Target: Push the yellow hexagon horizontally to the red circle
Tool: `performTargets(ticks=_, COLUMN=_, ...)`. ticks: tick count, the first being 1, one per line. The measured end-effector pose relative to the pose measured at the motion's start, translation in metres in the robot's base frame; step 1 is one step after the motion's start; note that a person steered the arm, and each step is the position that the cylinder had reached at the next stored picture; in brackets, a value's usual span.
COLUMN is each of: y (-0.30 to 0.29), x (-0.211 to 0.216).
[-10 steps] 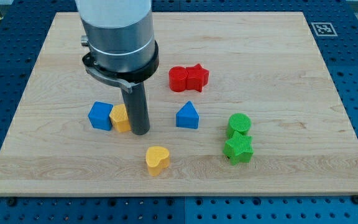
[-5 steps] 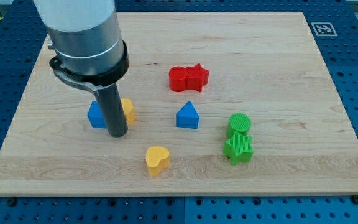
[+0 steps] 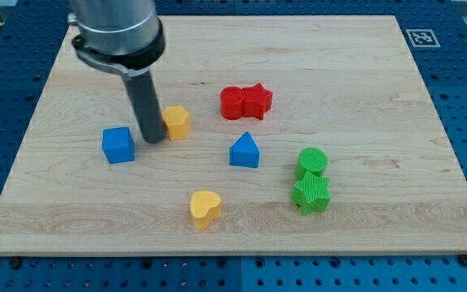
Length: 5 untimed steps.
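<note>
The yellow hexagon (image 3: 177, 122) lies on the wooden board left of centre. My tip (image 3: 152, 139) stands right against its left side, between it and the blue cube (image 3: 118, 144). The red circle (image 3: 233, 103) lies to the hexagon's right and a little higher in the view, touching the red star (image 3: 258, 100). A gap of bare board separates the hexagon from the red circle.
A blue triangle-topped block (image 3: 244, 151) lies below the red pair. A yellow heart (image 3: 205, 208) sits near the view's bottom. A green circle (image 3: 312, 161) and green star (image 3: 311, 193) touch at the right. The board's edge (image 3: 23, 146) runs down the left.
My tip went from the hexagon's right side around to its left. The hexagon has moved up and right, away from the blue cube, which shifted left.
</note>
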<state>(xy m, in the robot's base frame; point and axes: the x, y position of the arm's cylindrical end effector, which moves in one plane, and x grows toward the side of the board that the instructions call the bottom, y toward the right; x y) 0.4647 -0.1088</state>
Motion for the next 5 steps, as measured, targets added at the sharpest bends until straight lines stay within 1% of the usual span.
performTargets(ticks=1, y=0.006, x=0.022)
performTargets(ticks=2, y=0.021, x=0.021)
performTargets(ticks=3, y=0.021, x=-0.017)
performTargets(ticks=5, y=0.012, x=-0.04)
